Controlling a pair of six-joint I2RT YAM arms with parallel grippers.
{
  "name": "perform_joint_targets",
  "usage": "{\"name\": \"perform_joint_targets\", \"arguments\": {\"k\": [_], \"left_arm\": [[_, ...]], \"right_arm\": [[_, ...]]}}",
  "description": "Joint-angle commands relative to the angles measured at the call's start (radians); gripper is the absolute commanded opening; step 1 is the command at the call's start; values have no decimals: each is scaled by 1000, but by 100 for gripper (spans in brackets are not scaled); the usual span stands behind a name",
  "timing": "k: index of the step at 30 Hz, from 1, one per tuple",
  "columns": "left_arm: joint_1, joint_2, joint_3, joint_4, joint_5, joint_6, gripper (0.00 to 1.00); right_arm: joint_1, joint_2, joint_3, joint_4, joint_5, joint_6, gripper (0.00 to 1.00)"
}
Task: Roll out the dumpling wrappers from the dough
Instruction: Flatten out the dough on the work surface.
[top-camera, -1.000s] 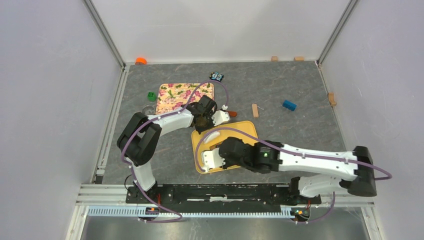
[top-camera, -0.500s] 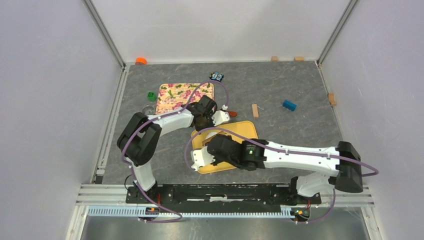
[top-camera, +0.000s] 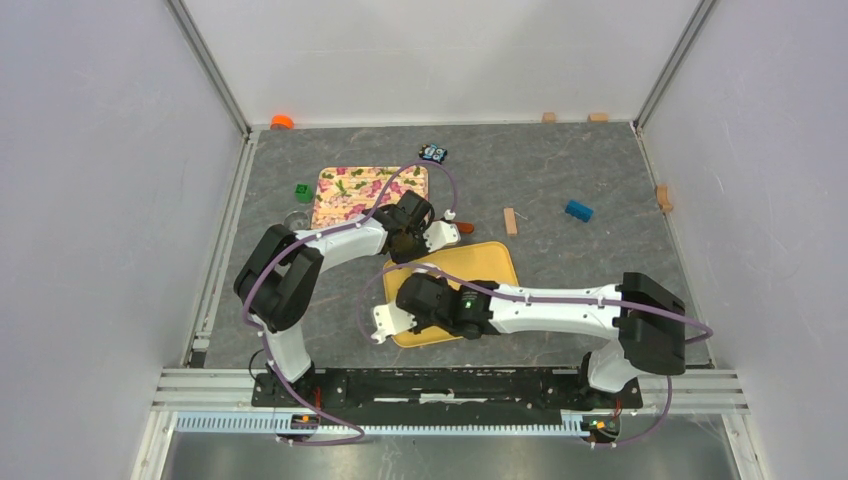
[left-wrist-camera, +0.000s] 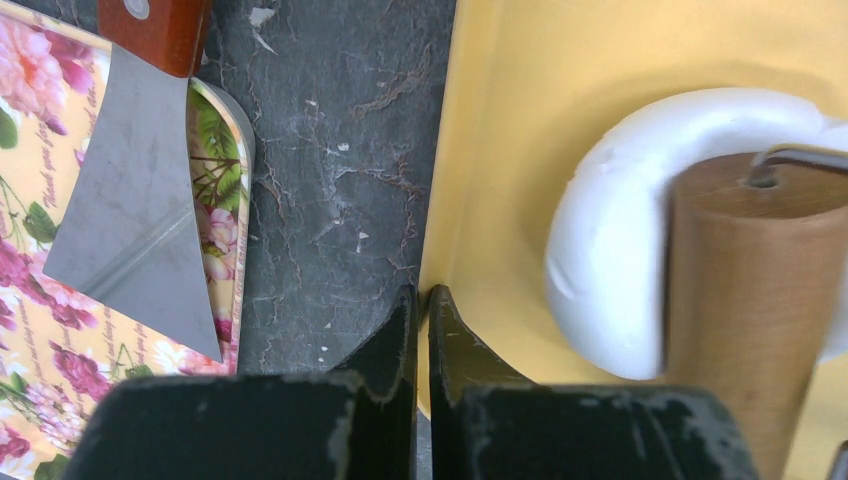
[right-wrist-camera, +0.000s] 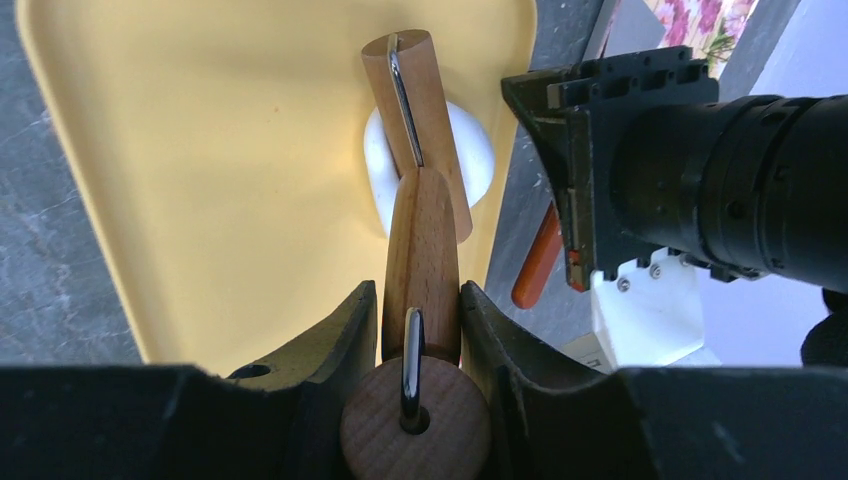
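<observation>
Grey stone-look table (top-camera: 590, 250). Right arm (top-camera: 560, 298) lies low, stretched toward 9 o'clock over the yellow plastic cutting board (top-camera: 490, 265). The right gripper (right-wrist-camera: 420, 300) is part open, clamped on the handle of the small wooden rolling pin (right-wrist-camera: 422, 240). Left arm (top-camera: 330, 240) elbow-bent, reaching to 2 o'clock; left gripper (left-wrist-camera: 420, 310) pinched shut, empty, tips at the yellow board's edge. On the floral-print board (left-wrist-camera: 40, 330): cursive writing (only "Thank you" reads) and a steel scraper blade (left-wrist-camera: 130, 220). Soft white dough (left-wrist-camera: 610, 250) sits under the roller, near the yellow board's 11 o'clock corner.

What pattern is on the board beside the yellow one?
The board has pink flowers and green leaves on cream, clearest in the left wrist view.
</observation>
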Motion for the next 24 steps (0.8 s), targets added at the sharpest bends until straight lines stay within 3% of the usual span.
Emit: {"name": "perform_joint_targets", "arguments": {"k": [1, 12, 24], "left_arm": [[4, 126, -69, 6, -8, 21, 2], [4, 128, -67, 5, -10, 20, 2], [2, 128, -69, 5, -8, 23, 2]], "right_arm": [[15, -45, -42, -73, -19, 79, 0], [-28, 94, -41, 21, 57, 62, 0], [44, -67, -132, -169, -8, 220, 0]]}}
